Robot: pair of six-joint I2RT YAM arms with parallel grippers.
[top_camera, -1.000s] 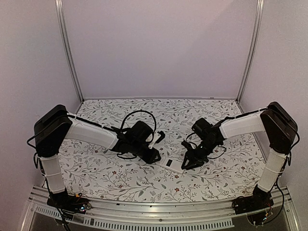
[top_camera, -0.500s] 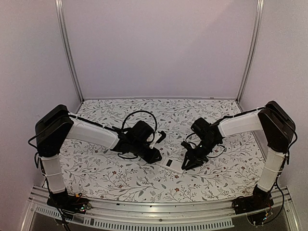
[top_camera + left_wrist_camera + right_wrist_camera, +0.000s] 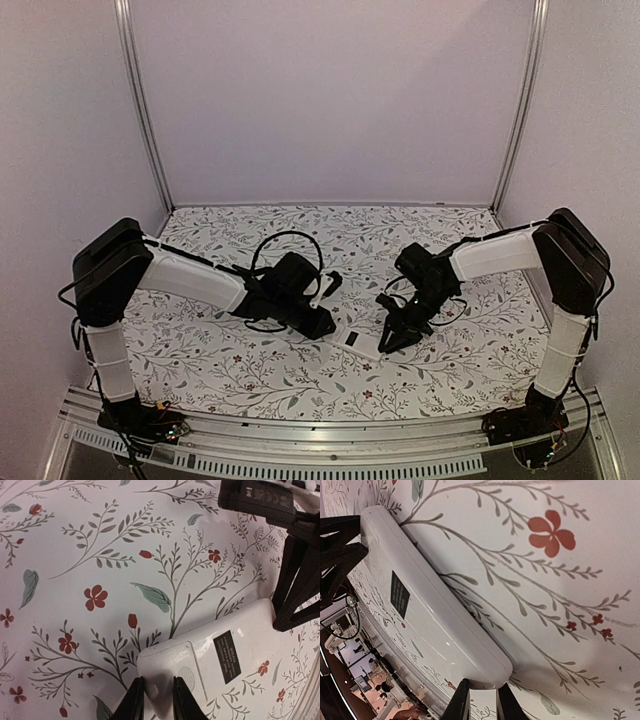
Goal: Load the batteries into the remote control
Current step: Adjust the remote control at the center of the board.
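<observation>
The remote control (image 3: 358, 341) lies back-up on the flowered table between the two arms, its plain white back with a dark label showing in the left wrist view (image 3: 210, 655) and the right wrist view (image 3: 430, 610). My left gripper (image 3: 325, 328) is shut on the remote's left end, its fingers pinching the rounded corner (image 3: 158, 697). My right gripper (image 3: 385, 340) is closed on the opposite end (image 3: 482, 700). The right gripper's dark fingers (image 3: 295, 600) also show in the left wrist view. No batteries are in view.
The table (image 3: 250, 370) is covered with a white cloth printed with leaves and red flowers. Metal frame posts (image 3: 140, 110) and white walls stand at the back and sides. A metal rail (image 3: 300, 440) runs along the near edge.
The right arm's elbow has shifted slightly left. The left arm and the remote stay about where they were.
</observation>
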